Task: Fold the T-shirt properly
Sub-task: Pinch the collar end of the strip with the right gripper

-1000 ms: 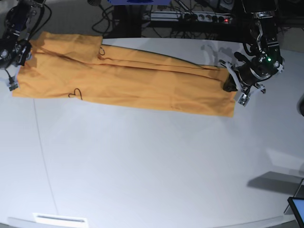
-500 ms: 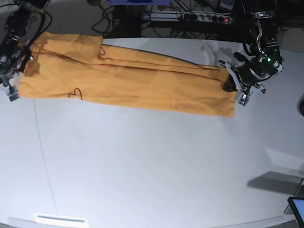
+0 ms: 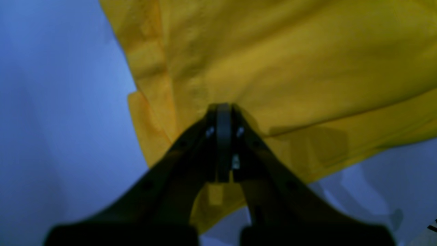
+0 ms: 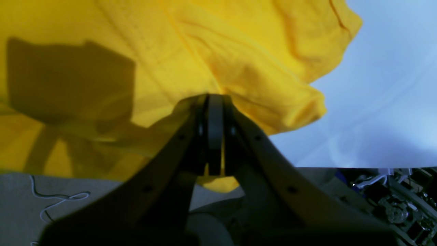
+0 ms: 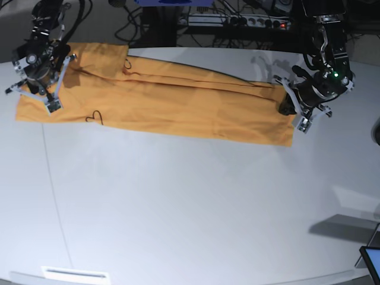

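Note:
The orange-yellow T-shirt [image 5: 178, 104] lies on the white table [image 5: 190, 202] as a long folded strip running from the far left to the right. My left gripper [image 5: 287, 105] is at the strip's right end. In the left wrist view it [image 3: 223, 107] is shut on a pinch of the cloth [image 3: 290, 61] near a hemmed edge. My right gripper [image 5: 44, 89] is over the strip's left end. In the right wrist view it [image 4: 215, 99] is shut on bunched fabric [image 4: 170, 41]. Thin dark thread loops [image 5: 94, 117] lie on the shirt.
A power strip with cables [image 5: 237, 22] runs behind the table's far edge. A dark screen corner [image 5: 371, 261] shows at the bottom right and a white label [image 5: 74, 274] at the front left. The table's straight far edge passes just behind the shirt.
My right arm has moved from beyond the shirt's left edge in over the cloth, and its gripper has gone from open to shut on the fabric. The left arm has stayed put.

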Controlling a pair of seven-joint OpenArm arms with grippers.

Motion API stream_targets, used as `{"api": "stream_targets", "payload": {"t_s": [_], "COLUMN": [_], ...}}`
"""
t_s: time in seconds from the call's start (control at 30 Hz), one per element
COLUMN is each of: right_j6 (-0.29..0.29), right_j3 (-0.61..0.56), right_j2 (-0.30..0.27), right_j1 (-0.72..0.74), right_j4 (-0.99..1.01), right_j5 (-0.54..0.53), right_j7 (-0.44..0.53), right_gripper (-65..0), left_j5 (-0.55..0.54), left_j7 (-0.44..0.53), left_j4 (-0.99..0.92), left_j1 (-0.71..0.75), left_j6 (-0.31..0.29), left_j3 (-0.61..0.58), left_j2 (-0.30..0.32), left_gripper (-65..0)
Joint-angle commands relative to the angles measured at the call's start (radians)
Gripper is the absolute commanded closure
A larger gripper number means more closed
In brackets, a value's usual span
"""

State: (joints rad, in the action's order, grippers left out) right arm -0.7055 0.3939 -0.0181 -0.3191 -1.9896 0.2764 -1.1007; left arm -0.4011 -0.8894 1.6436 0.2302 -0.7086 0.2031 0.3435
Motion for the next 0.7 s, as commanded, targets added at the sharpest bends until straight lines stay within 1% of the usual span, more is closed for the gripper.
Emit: {"api": "stream_targets", "payload": {"t_s": [0.0,0.23,0.37,0.67], "right_j6": [0.007,0.007,0.007,0.007], "right_j3": [0.001,0.000,-0.008,-0.155], "right_j2": [-0.004,0.030,0.034,0.027], "right_j1": [0.002,0.008,0.030,0.084], "right_j4": [-0.012,0.046,0.103,0.117], "right_j5": [0.005,0.005,0.005,0.005], "right_j7": [0.001,0.001,0.001,0.000], "right_gripper": [-0.1,-0.1,-0.1,-0.1], "left_j5": [0.051,0.051,0.051,0.051], "left_j7": [-0.053,-0.053,-0.053,-0.053], "left_j4": [-0.003,-0.003,-0.003,-0.006], "left_j1": [0.005,0.005,0.008,0.013], "left_j6": [0.010,0.010,0.010,0.010], "left_j3": [0.002,0.005,0.009,0.011], "left_j2": [0.010,0.010,0.010,0.015], "left_gripper": [0.0,0.0,0.0,0.0]}}
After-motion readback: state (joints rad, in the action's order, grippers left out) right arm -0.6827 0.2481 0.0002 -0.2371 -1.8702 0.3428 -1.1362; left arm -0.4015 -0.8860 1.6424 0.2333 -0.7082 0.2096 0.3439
